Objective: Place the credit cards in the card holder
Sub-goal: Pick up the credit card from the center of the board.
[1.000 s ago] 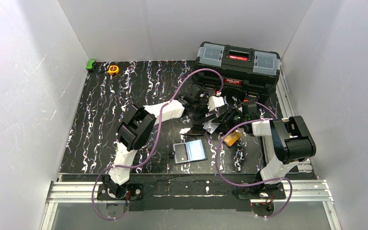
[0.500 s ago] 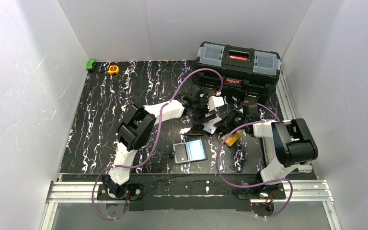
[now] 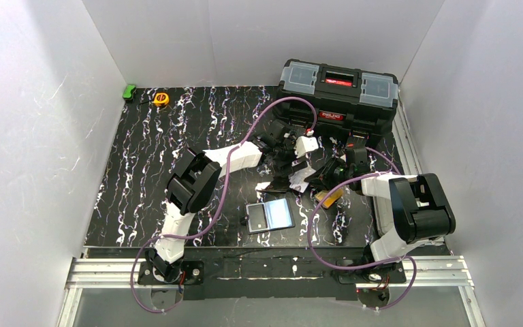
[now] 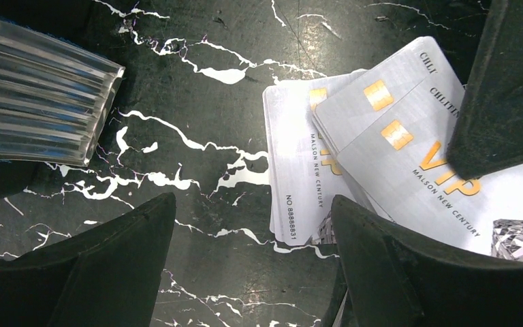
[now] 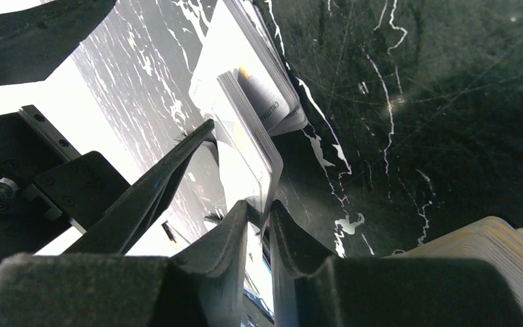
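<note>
The card holder (image 3: 270, 215) lies open on the black marbled table, bluish sleeves up, near the front. Behind it is a fan of silver credit cards (image 3: 301, 179) (image 4: 381, 150), with orange cards (image 3: 330, 196) (image 5: 497, 245) to their right. My left gripper (image 3: 287, 168) (image 4: 252, 231) hovers open just beside the silver fan, holding nothing. My right gripper (image 3: 312, 178) (image 5: 262, 218) has its fingers pinched on the near edge of a stack of silver cards (image 5: 245, 146), which stands tilted up above the other silver cards (image 5: 262, 95). One right finger (image 4: 504, 88) overlaps the fan.
A large black toolbox (image 3: 339, 88) stands at the back right, close behind both grippers. A yellow tape measure (image 3: 161, 99) and a small green object (image 3: 130, 91) sit in the far left corner. A ribbed, shiny, clear object (image 4: 41, 102) is at the left wrist view's upper left.
My right gripper's jaws have narrowed onto the silver cards' edge, and the right arm has shifted slightly toward the front right. The left arm has held still.
</note>
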`<control>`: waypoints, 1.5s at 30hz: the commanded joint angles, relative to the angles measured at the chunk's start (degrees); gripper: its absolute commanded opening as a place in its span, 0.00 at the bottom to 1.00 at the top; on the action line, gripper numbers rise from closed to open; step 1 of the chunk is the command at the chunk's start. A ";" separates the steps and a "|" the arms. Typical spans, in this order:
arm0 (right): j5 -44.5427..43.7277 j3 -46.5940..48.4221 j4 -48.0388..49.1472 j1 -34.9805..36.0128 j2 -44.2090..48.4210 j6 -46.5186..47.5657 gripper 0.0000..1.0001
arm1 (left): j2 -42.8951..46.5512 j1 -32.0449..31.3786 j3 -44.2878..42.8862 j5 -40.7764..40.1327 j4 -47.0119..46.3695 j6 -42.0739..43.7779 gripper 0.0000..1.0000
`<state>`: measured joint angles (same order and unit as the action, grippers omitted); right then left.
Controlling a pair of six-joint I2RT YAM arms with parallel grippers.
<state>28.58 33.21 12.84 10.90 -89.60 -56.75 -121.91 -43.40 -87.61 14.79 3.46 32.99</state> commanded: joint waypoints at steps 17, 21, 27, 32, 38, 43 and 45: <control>0.70 5.02 -1.94 -0.01 -0.24 -0.76 0.14 | 27.04 2.28 22.99 21.86 -3.60 15.13 0.97; 0.34 5.11 -2.12 -0.06 0.44 -1.16 0.14 | 26.59 -1.98 28.44 16.69 -14.75 15.98 0.95; 0.53 5.46 -2.48 0.00 0.74 -1.24 0.14 | 22.49 -4.35 28.87 13.83 -20.25 15.49 0.94; 0.75 5.56 -2.56 0.00 0.85 -1.21 0.14 | 21.41 -5.25 30.93 11.42 -25.29 16.85 0.89; 1.42 5.53 -1.79 -0.02 0.80 -2.18 0.14 | 20.13 -6.16 34.57 10.33 -33.13 19.27 0.77; 1.75 5.83 -1.94 -0.05 1.02 -2.56 0.14 | 19.76 -6.87 37.08 12.06 -34.79 23.80 0.71; 1.83 5.81 -1.87 -0.13 1.09 -2.58 0.14 | 19.44 -6.88 37.03 11.72 -34.09 24.98 0.69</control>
<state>28.93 36.77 10.17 10.90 -89.62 -58.52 -102.65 -49.84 -51.27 24.88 -28.47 53.89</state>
